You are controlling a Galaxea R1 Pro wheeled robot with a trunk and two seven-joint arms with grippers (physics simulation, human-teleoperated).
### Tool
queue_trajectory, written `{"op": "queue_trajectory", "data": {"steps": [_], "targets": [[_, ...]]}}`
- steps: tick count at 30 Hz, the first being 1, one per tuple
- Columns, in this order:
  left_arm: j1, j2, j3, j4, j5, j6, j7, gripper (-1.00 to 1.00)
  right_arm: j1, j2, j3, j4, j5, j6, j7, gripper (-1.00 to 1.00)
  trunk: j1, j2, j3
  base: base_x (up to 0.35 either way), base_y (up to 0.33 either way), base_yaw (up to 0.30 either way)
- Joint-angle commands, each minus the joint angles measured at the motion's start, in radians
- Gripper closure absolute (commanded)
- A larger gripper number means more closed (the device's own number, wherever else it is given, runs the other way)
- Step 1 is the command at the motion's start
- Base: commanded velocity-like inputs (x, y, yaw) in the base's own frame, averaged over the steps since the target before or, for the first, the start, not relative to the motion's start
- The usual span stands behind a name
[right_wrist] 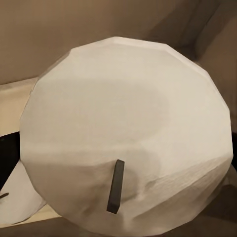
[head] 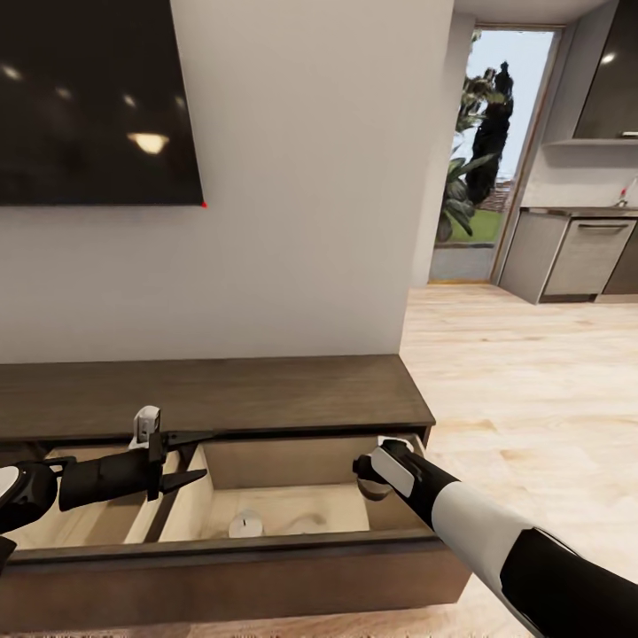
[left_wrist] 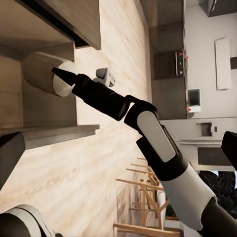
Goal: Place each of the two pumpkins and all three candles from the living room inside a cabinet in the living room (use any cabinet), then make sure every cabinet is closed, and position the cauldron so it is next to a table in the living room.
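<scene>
The dark brown cabinet [head: 221,394] stands against the wall with its right drawer [head: 266,554] pulled out, pale wood inside. Two off-white candles stand on the drawer floor near the front, one mostly hidden by the drawer front. My right gripper [head: 373,477] is inside the drawer's right end, shut on a third candle [right_wrist: 128,128] whose flat top and dark wick [right_wrist: 114,186] face the right wrist camera; the same candle [left_wrist: 43,73] shows in the left wrist view. My left gripper [head: 207,455] hovers open over the drawer's left end, holding nothing. The pumpkins and the cauldron are out of view.
A black TV [head: 89,97] hangs on the wall above the cabinet. Wood floor [head: 532,390] runs right toward a glass door [head: 487,151] and grey kitchen cupboards [head: 576,252]. Wooden chairs [left_wrist: 143,197] appear behind my right arm in the left wrist view.
</scene>
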Motion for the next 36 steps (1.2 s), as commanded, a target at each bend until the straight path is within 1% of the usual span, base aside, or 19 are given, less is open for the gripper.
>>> {"op": "queue_trajectory", "data": {"steps": [1,10,16,25,34,35,36], "targets": [[-0.001,0.001,-0.001,0.0,0.011,0.0,0.009,-1.0,-0.001,0.0,0.007,-0.002,-0.006,0.001,-0.008,1.0,0.0,-0.001,-0.005,0.0,0.0,0.0],[-0.001,0.001,-0.001,0.0,0.011,0.0,0.009,-1.0,-0.001,0.0,0.007,-0.002,-0.005,0.001,-0.008,1.0,0.004,-0.003,-0.04,0.0,0.0,0.0],[-0.001,0.001,-0.001,0.0,0.011,0.0,0.009,-1.0,-0.001,-0.002,0.007,0.0,-0.003,0.0,0.031,1.0,0.007,-0.004,-0.063,0.0,0.0,0.0],[-0.001,0.001,-0.001,0.0,0.011,0.0,0.009,-1.0,-0.001,-0.002,0.007,0.0,-0.002,-0.012,0.035,1.0,0.011,-0.006,-0.098,0.0,0.0,0.0],[-0.001,0.001,-0.001,0.0,0.011,0.0,0.009,-1.0,-0.001,-0.001,0.008,0.0,-0.001,-0.036,0.035,1.0,0.011,-0.006,-0.098,0.0,0.0,0.0],[-0.001,0.001,-0.001,0.0,0.011,0.0,0.009,-1.0,-0.001,-0.001,0.008,0.0,-0.001,-0.038,0.035,-1.0,0.011,-0.006,-0.098,0.0,0.0,0.0],[-0.001,0.001,-0.001,0.0,0.011,0.0,0.009,-1.0,-0.001,-0.001,0.009,0.0,-0.001,-0.038,0.035,-1.0,0.011,-0.006,-0.098,0.0,0.0,0.0]]}}
